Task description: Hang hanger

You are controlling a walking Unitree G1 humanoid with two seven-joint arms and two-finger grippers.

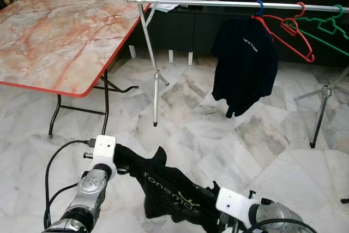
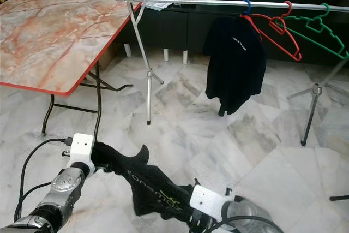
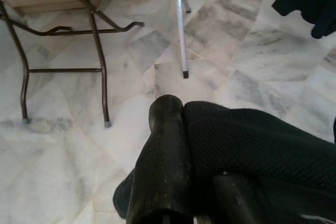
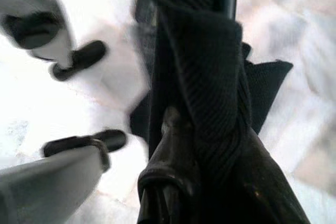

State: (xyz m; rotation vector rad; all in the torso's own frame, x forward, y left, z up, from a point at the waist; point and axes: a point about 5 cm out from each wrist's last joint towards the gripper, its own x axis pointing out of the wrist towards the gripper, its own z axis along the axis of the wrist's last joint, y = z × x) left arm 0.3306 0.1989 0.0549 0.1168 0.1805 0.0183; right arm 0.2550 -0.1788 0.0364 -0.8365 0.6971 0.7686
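From the left eye view, the robot stands short of the rail (image 1: 240,5), holding a black shirt (image 1: 174,192) stretched between both arms; the left gripper (image 1: 115,159) pinches one end, the right gripper (image 1: 218,219) the other. I'd say it's still working the shirt between the grippers, and next the left gripper must let go of the cloth. In the left wrist view, the fingers (image 3: 160,161) are clenched on the cloth. In the right wrist view, the fingers (image 4: 173,171) clamp bunched fabric. Any hanger inside the shirt I cannot tell.
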